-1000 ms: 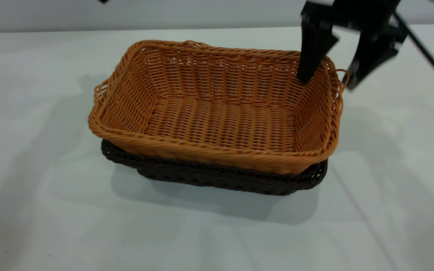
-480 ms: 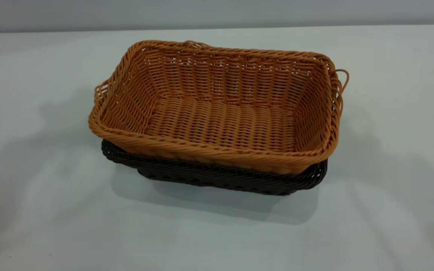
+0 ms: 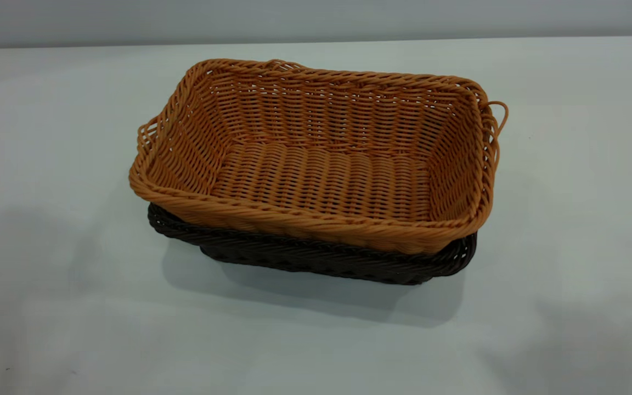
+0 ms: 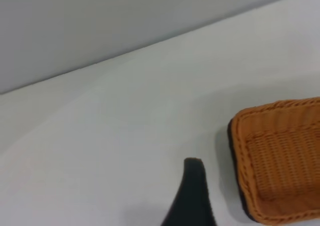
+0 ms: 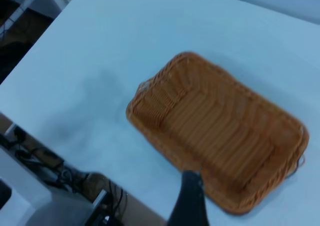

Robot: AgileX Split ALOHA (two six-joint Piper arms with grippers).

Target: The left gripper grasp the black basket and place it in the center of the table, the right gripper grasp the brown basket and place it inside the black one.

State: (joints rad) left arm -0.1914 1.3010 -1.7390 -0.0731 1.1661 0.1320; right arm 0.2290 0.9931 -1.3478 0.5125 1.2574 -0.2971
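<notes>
The brown basket [image 3: 321,159] sits nested inside the black basket [image 3: 316,258] in the middle of the white table [image 3: 47,137]. Only the black basket's front rim and lower wall show beneath it. Neither gripper is in the exterior view. In the left wrist view, my left gripper [image 4: 247,196] hangs above the bare table beside one end of the brown basket [image 4: 280,156]; one dark finger [image 4: 192,196] shows. In the right wrist view, my right gripper [image 5: 225,201] is high above the brown basket [image 5: 220,136]; one finger [image 5: 189,201] shows. Both are empty.
The table's edge [image 5: 60,136] shows in the right wrist view, with cables and equipment [image 5: 60,186] on the floor below. A grey wall [image 4: 100,25] runs behind the table's far edge.
One second ago my right gripper stood open over the brown basket's right end. It has since risen out of the exterior view. The baskets have not moved.
</notes>
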